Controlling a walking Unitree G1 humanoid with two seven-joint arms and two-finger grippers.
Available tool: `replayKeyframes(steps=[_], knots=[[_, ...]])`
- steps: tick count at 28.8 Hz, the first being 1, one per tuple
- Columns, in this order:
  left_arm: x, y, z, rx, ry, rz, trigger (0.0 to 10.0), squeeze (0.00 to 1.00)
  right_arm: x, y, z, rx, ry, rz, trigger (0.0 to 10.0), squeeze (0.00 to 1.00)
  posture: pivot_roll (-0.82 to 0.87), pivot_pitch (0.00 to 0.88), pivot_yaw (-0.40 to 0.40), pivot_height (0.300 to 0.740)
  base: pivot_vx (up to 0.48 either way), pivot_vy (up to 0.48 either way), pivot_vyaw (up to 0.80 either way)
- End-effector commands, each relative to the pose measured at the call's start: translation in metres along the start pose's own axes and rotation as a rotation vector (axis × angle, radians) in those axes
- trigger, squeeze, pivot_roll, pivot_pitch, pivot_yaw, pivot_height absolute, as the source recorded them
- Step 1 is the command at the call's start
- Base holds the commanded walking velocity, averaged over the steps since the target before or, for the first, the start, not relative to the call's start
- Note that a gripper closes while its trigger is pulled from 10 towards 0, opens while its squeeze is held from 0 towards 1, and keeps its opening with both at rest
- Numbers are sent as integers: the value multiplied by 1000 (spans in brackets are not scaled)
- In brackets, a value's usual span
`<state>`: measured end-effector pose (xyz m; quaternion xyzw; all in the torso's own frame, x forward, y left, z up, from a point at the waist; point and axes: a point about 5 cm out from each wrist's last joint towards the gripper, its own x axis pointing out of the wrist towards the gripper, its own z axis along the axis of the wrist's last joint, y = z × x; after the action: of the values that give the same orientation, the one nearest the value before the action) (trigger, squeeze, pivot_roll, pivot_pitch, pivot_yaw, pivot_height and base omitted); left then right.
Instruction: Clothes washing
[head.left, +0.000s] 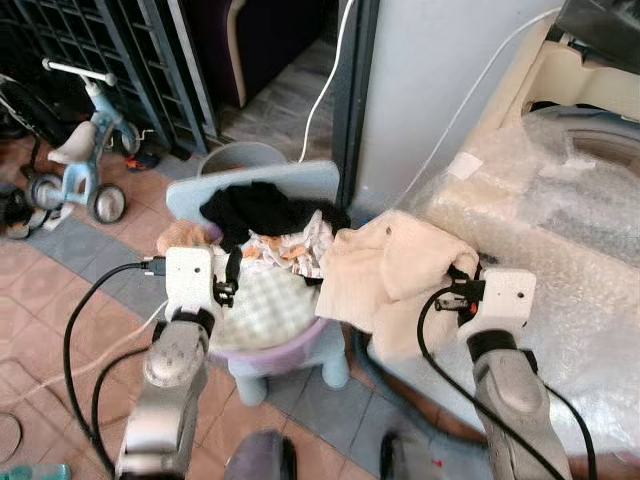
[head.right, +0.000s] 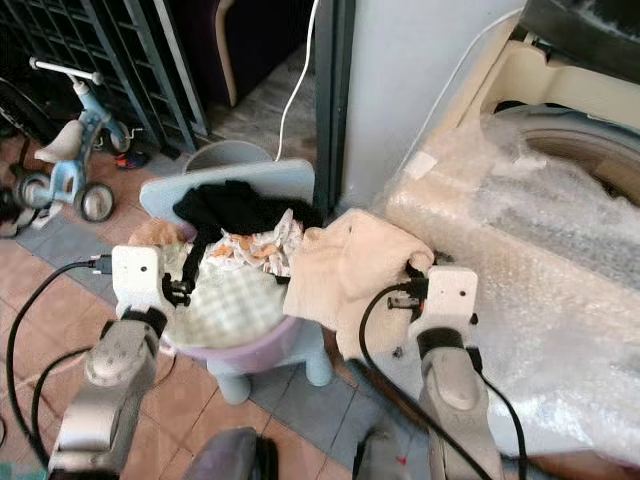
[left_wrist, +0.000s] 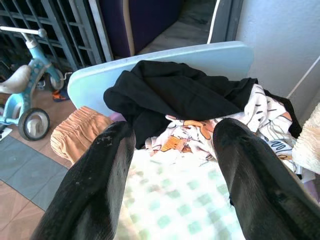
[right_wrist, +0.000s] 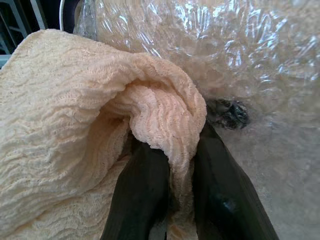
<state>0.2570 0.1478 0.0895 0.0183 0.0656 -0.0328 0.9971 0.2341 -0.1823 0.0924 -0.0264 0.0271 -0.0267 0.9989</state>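
My right gripper (right_wrist: 172, 195) is shut on a cream knitted garment (head.left: 385, 275), which hangs lifted between the laundry basket and the bubble-wrapped washing machine (head.left: 560, 250). The lilac basket (head.left: 275, 350) stands on a pale blue child's chair (head.left: 300, 180) and holds a black garment (head.left: 255, 208), a white printed cloth (left_wrist: 200, 135), a green checked cloth (left_wrist: 175, 200) and an orange cloth (left_wrist: 75, 135). Over the basket's near edge my left gripper (left_wrist: 172, 150) is open, with nothing between its fingers (left_wrist: 105, 175).
A blue tricycle (head.left: 80, 160) stands at the far left by a black metal gate (head.left: 120, 50). A grey bucket (head.left: 235, 157) sits behind the chair. White cables run down the grey wall (head.left: 440, 80). Black cables trail over the tiled floor (head.left: 50, 280).
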Motion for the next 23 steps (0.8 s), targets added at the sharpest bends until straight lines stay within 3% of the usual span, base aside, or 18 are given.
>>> replayKeyframes(steps=[1, 23], knots=[[0, 5, 0, 11, 6, 19, 10000, 0, -1, -11, 3, -8, -17, -50, 10000, 0, -43, 157, 47, 740, 0, 0, 0], [2, 3, 0, -8, 8, 21, 10000, 0, -4, -12, -3, -13, 7, -47, 10000, 0, -43, 145, 34, 740, -25, 0, 0]])
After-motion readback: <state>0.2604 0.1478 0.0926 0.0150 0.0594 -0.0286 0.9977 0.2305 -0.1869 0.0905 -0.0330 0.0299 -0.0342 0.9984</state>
